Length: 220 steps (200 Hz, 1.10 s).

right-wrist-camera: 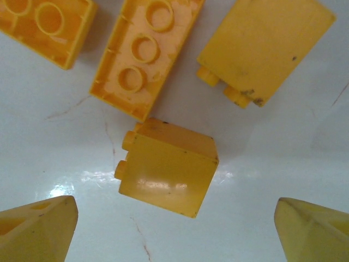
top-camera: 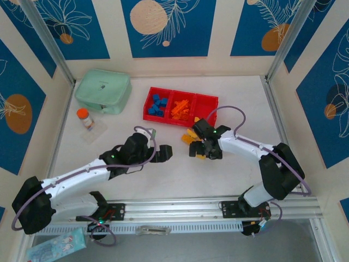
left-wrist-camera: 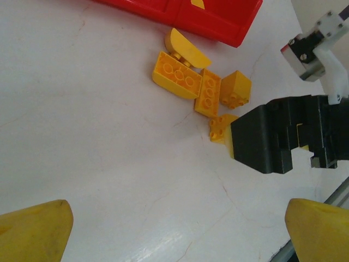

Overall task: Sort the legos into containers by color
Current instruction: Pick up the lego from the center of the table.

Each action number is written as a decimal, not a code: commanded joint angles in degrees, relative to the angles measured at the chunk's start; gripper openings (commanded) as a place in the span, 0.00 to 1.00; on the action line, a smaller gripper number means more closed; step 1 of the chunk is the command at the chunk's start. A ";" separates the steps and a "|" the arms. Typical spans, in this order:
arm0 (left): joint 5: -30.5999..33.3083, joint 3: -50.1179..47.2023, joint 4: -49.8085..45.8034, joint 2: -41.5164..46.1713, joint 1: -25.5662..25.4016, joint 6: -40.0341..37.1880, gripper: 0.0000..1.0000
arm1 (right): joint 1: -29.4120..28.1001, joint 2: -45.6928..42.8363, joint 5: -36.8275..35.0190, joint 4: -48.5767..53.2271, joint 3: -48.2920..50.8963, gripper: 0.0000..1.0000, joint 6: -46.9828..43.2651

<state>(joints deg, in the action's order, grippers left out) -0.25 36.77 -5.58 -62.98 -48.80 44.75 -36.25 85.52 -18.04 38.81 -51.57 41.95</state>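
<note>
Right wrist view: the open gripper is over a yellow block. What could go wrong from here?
1. The yellow block lies skewed between the fingers of the right gripper, so closing might twist it out.
2. The long yellow brick almost touches its corner; a grasp may knock it away.

The yellow legos at the centre of the right wrist view are hard plastic with a soft sheen, their faces scuffed and speckled with dark marks. The white bench beneath them is smooth and glossy, catching glare, and lined with fine hairline cracks. At the top edge of the left wrist view, the red tray is shiny moulded plastic. In the top view, a mint-green box at upper left looks matt, and a rail along the bottom is pale metal.
</note>
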 commanded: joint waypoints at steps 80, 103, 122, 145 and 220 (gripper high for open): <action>1.92 -0.39 1.76 -1.09 -0.99 1.05 0.99 | 1.17 5.97 -2.95 -9.25 2.03 0.73 2.98; 1.75 0.04 1.72 -1.56 -0.95 0.86 0.99 | 1.18 6.71 -2.72 -9.61 2.02 0.67 2.46; 1.75 0.28 1.83 -2.03 -0.95 0.81 0.99 | 1.10 6.76 -2.74 -9.91 2.29 0.62 2.13; 1.57 0.61 1.82 -2.32 -0.95 0.69 0.99 | 1.16 6.46 -2.61 -9.89 2.49 0.54 1.60; 2.52 1.96 0.72 -2.06 -0.95 -0.10 0.99 | 1.83 -0.81 -1.94 -5.10 1.53 0.36 -2.40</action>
<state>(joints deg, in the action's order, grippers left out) 0.71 36.73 -5.10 -65.12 -49.28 45.12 -35.09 89.76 -20.56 30.44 -49.67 41.89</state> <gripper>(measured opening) 0.994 0.439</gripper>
